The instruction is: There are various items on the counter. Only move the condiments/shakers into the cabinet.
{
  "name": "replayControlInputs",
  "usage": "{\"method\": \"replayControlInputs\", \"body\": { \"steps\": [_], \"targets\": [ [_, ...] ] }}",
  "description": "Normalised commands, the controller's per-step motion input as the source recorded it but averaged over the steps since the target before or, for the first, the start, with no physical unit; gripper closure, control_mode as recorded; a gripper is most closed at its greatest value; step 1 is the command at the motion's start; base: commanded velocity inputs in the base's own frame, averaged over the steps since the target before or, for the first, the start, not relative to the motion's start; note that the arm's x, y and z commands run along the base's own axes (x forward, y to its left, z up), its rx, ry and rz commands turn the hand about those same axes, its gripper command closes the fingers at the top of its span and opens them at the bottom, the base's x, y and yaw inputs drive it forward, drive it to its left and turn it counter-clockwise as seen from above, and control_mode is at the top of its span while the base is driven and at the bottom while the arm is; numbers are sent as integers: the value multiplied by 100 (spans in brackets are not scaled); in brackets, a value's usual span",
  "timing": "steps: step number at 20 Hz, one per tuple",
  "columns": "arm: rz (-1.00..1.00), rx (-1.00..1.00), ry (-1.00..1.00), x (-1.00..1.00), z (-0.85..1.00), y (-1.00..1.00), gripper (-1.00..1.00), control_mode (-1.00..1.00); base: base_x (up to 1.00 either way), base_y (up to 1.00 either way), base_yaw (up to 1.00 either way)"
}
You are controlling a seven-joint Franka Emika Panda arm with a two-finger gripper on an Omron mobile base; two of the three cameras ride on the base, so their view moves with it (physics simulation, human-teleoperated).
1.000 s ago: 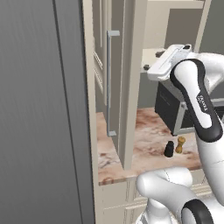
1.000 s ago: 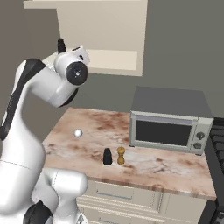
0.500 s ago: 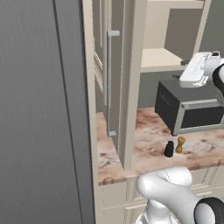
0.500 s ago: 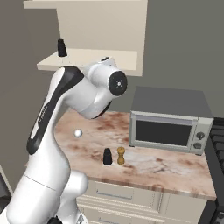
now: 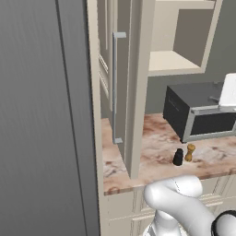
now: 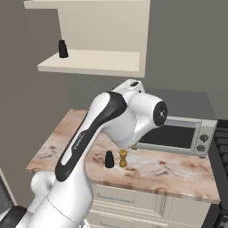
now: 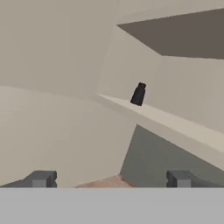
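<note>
While one black shaker [image 6: 63, 49] stands upright on the cabinet [image 6: 107, 31] shelf, near its left end, two more wait on the bench [image 6: 173, 171]: a black shaker [image 6: 108, 159] and a tan shaker [image 6: 123, 158], upright, just beside each other without clearly touching, in front of the microwave [image 6: 178, 133] toward its left corner. Claw [image 7: 109, 179] released, jaws spread wide and empty, raised above the microwave's level and aimed at the shelf. Judged light, rigid and smooth, so likely to tip or slip under a glancing touch. Best taken around the mid-body, below the narrow cap, fingers [image 7: 41, 178] squared to either side. Tan one knobby, offering a waist to seat in. Crowding a risk: closing on one may knock its neighbour over.
</note>
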Motion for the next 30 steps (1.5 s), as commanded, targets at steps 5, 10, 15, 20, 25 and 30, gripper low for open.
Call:
{"method": "replayControlInputs", "body": {
  "steps": [5,10,15,20,25,30],
  "targets": [
    [9,1,4,-2,-51,-43,-100,-100,0,0,0],
    [9,0,5,0,-53,-22,-100,-100,0,0,0],
    [7,0,6,0,-57,-20,-100,-100,0,0,0],
    [4,0,7,0,-57,-6,-100,-100,0,0,0],
    [0,0,6,0,-44,0,-100,-100,0,0,0],
    [0,0,10,0,-38,0,-100,-100,0,0,0]
  ]
}}
